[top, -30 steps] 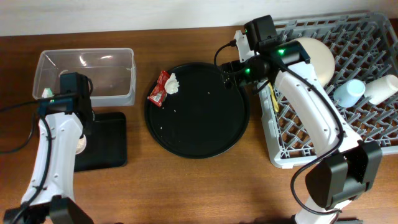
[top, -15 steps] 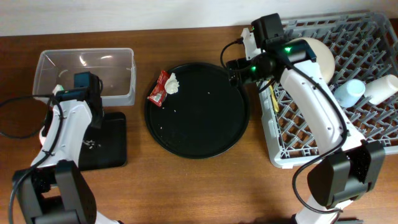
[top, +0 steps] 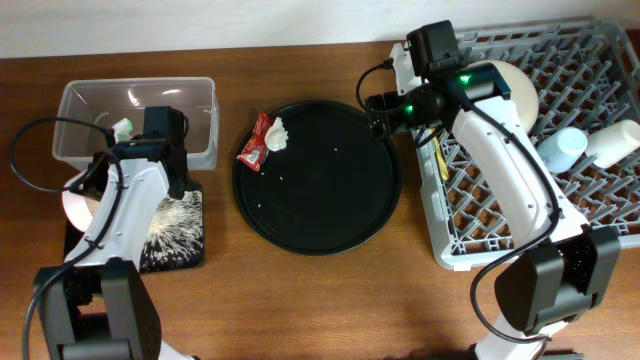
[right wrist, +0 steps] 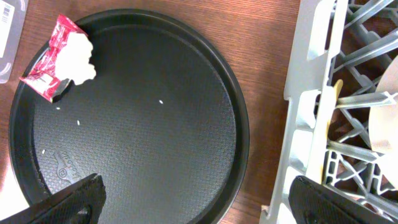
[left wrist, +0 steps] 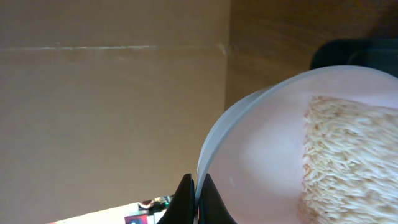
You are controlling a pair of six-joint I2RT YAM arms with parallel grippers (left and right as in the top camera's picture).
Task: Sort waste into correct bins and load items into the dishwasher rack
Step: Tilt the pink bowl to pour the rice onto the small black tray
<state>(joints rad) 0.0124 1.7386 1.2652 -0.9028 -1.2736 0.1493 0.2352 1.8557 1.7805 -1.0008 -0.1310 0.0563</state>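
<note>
My left gripper (left wrist: 196,198) is shut on the rim of the small pink bowl (left wrist: 267,143), which is tipped on its side with rice (left wrist: 348,155) still clinging inside. From overhead the bowl (top: 73,203) hangs over the left end of the shallow black tray (top: 172,186), where a heap of rice (top: 172,226) is spread. The clear tub (top: 190,120) stands just behind. The red wrapper (right wrist: 45,73) and white tissue (right wrist: 78,53) lie on the round tray's far left rim. My right gripper (right wrist: 205,202) hangs open over that tray's right edge, beside the rack (top: 590,200).
The large round black tray (top: 320,190) sits mid-table with a few stray grains. In the rack are the cream bowl (top: 510,85), a light blue cup (top: 560,150), a white cup (top: 615,140) and a yellow utensil (top: 441,160). Bare wood lies in front.
The left arm has swung its wrist back and right and tipped the pink bowl. Rice has spilled onto the black rectangular tray, which was bare a second ago. The right arm has barely moved.
</note>
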